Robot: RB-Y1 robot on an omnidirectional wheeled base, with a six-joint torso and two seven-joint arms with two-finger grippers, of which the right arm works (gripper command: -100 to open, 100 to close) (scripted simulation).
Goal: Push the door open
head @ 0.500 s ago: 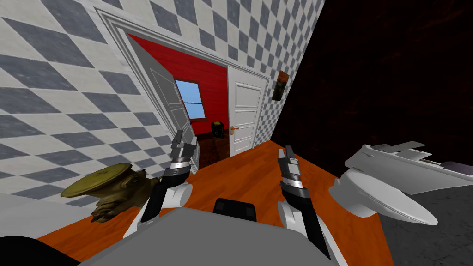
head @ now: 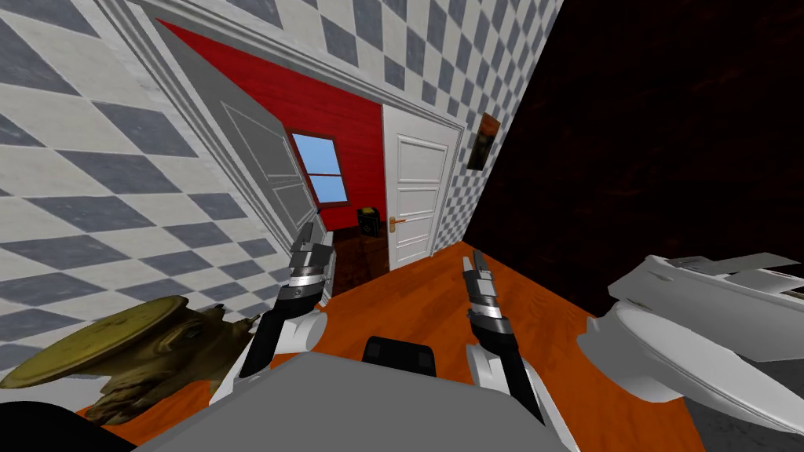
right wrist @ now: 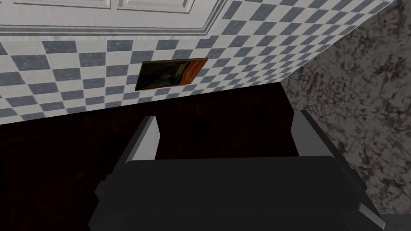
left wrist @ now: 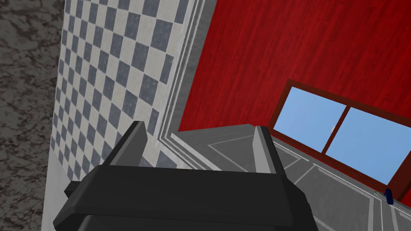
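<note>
Moved: my base rolls nearer; grey door (head: pixel 263 161) looms upper left.
Left hand (head: pixel 312 235): fingers apart, at door's free edge.
Right hand (head: pixel 473 260): apart, farther.

Landmark: door (head: pixel 263 157), swung open into the room beyond.
- Second leaf (head: pixel 416 196): right of door, shut.
- Window (head: pixel 322 166): behind door, on the far wall (head: pixel 349 118).
- Small box (head: pixel 369 221): behind door, near the second leaf's foot.
- Picture (head: pixel 488 141): right of door, past the second leaf.
- Stump-like table: left of door, on my side.
- Toilet (head: pixel 675 345): well right of door, on my side.
- Left gripper (head: pixel 308 231): just before door.
- Right gripper (head: pixel 473 259): right of door, before the second leaf.
</note>
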